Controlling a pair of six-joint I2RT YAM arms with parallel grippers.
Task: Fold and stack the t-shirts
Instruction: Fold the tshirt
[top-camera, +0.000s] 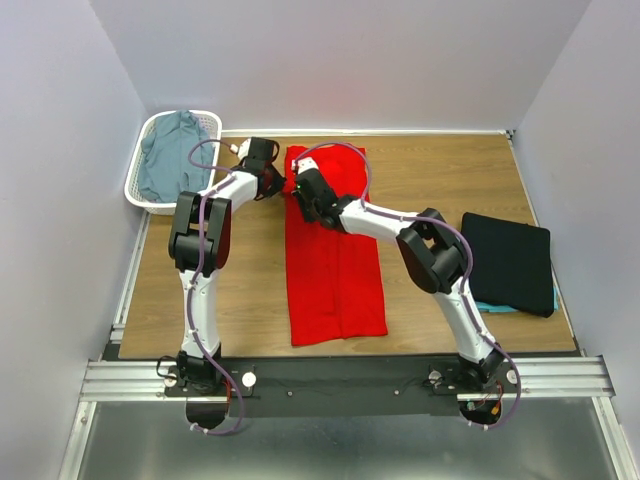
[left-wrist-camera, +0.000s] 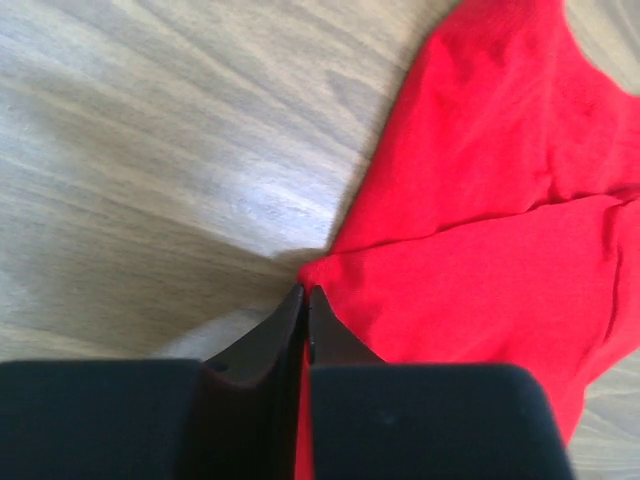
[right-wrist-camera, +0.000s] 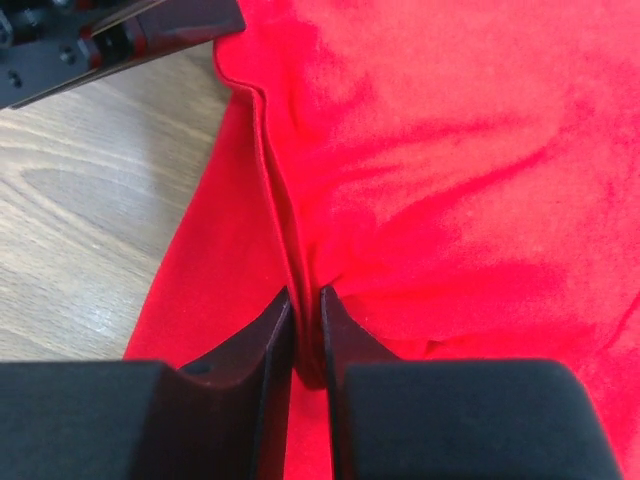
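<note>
left end effector (left-wrist-camera: 306, 293) and right end effector (right-wrist-camera: 305, 296) are both pinching the red t-shirt (top-camera: 335, 270) at its far end, basket (top-camera: 133, 192) lying leftward, black t-shirt (top-camera: 510, 260) rightward.

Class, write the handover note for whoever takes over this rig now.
Left claw: shut on a far corner of the bright red cloth t-shirt.
Right claw: shut on a ridge of the same shirt.
Red shirt lies lengthwise on the wooden table, sides folded in.
Done: folded black cloth t-shirt on a teal one, at right.
To do: finish and stack red; dusty grey-blue cloth t-shirt lies in the white plastic lattice basket.
</note>
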